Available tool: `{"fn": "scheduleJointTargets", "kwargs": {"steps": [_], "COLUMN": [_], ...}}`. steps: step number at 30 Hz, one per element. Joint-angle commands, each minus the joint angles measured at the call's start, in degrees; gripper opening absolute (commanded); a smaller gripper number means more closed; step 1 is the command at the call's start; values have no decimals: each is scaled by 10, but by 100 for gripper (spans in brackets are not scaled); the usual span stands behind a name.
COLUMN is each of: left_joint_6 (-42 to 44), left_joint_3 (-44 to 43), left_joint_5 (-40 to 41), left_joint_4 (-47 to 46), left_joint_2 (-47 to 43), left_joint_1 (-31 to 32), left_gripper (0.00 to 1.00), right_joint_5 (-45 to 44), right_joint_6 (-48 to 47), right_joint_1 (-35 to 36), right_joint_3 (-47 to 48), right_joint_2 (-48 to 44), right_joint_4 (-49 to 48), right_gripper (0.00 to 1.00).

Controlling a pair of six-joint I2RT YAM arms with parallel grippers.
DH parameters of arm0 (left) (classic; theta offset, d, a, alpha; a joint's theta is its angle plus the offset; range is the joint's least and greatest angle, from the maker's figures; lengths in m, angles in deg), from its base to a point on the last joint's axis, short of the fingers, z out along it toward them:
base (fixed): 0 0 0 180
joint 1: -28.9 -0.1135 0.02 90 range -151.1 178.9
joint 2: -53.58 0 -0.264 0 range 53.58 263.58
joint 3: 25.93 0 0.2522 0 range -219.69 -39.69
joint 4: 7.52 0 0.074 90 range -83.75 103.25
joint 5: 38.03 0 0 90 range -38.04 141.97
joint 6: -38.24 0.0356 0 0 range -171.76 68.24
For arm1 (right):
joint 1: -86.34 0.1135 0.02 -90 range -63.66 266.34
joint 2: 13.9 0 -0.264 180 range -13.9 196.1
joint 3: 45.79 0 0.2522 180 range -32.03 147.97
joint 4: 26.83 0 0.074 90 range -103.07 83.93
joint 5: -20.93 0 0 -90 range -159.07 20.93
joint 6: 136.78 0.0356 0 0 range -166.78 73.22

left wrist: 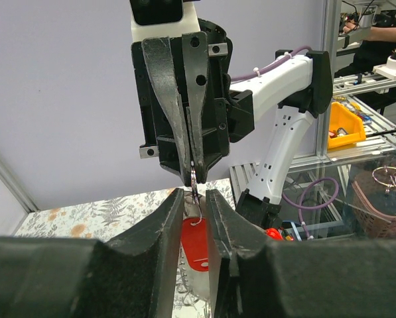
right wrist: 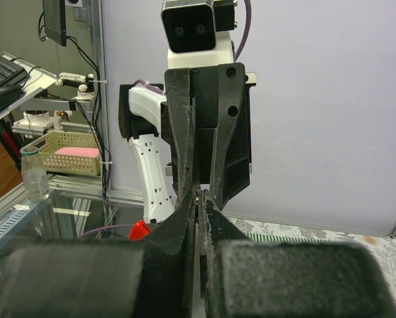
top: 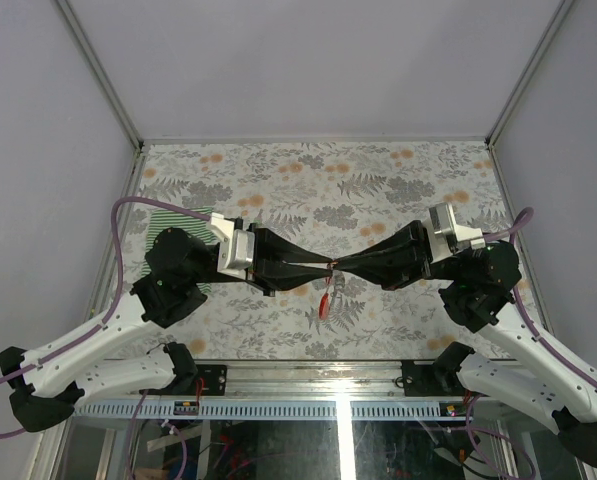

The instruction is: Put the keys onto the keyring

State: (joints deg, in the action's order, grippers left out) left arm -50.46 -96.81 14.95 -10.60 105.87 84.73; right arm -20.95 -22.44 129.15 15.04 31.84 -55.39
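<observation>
The right gripper (left wrist: 192,173) was clenched on a thin silvery piece (left wrist: 195,181), key or ring I could not tell, at mid-frame overhead. The left gripper (left wrist: 194,196) flanked it, jaws slightly apart; grip unclear. A red tag (left wrist: 196,246) hung below. Such metal looked light, stiff and slippery: best pinched across its flat faces, leaving the hole free.

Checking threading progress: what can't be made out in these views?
- Top view: metal piece at the end effector tips too small; key or ring unclear.
- Left wrist: left end effector fingers partly hide red tag; its grip unclear.
- Right wrist: right end effector fingers cover the contact.
</observation>
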Motion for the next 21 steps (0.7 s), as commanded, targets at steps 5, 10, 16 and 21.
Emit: {"fn": "scheduleJointTargets", "kwargs": {"steps": [5, 10, 16, 21], "left_joint_6": [1, 1, 3, 4], "left_joint_3": [-7, -3, -2, -3], "left_joint_5": [2, 2, 2, 2], "left_joint_4": [-27, -23, -18, -16], "left_joint_2": [-2, 2, 6, 9], "left_joint_1": [0, 0, 0, 0], "left_gripper": [20, 20, 21, 21], "right_joint_5": [1, 1, -1, -2], "right_joint_6": [-7, -8, -9, -11], "right_joint_1": [4, 4, 4, 5], "right_joint_3": [29, 28, 26, 27], "right_joint_2": [-10, -12, -14, -15], "right_joint_4": [-28, -28, -29, -27], "right_gripper": [0, 0, 0, 0]}}
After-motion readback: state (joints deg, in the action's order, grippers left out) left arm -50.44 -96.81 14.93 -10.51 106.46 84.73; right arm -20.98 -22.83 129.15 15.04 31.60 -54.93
